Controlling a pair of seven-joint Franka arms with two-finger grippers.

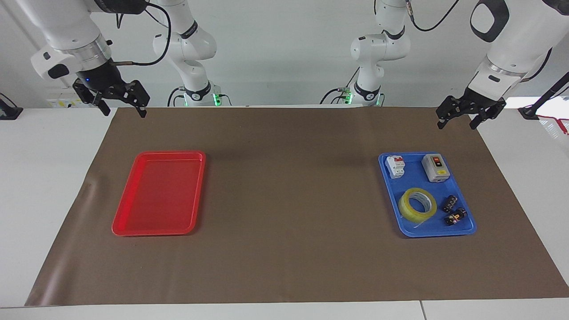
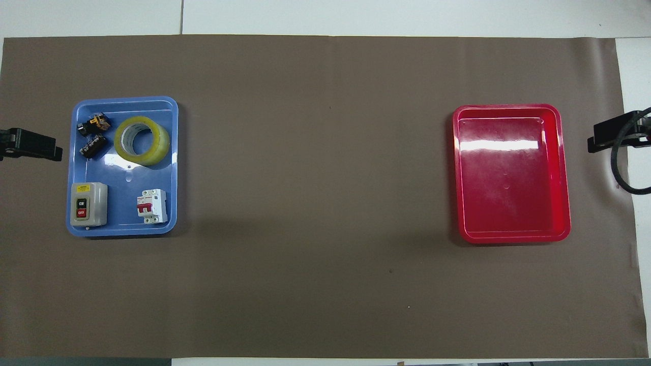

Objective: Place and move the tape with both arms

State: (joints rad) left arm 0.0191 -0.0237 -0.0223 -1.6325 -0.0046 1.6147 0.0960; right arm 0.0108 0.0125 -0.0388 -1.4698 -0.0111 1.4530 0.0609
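The bench [image 1: 58, 186] is covered by a brown paper sheet [image 1: 289, 186] whose edges stop short of the bench edge at both ends. A blue tray [image 1: 426, 230] is placed toward the left arm's end, and a red tray [image 1: 133, 229] toward the right arm's end; the two are set well apart, and a broad bare stretch of paper is left between them. The tape [image 1: 418, 203] is laid flat inside the blue tray, in the half farther from the robots, close to the tray wall that faces the middle of the bench. Beside it in that half, two small black parts [image 1: 453, 211] are seen. In the half nearer the robots, a grey switch box [image 1: 435, 168] marked ON and OFF and a white circuit breaker [image 1: 395, 166] with a red lever are placed side by side; other lettering cannot be read. Nothing is seen in the red tray. The left gripper [image 1: 458, 121] is held in the air over the paper's edge, beside the outer side of the blue tray, with its jaws spread and nothing between them. The right gripper [image 1: 123, 110] is held likewise over the paper's edge at its own end, jaws spread and holding nothing.
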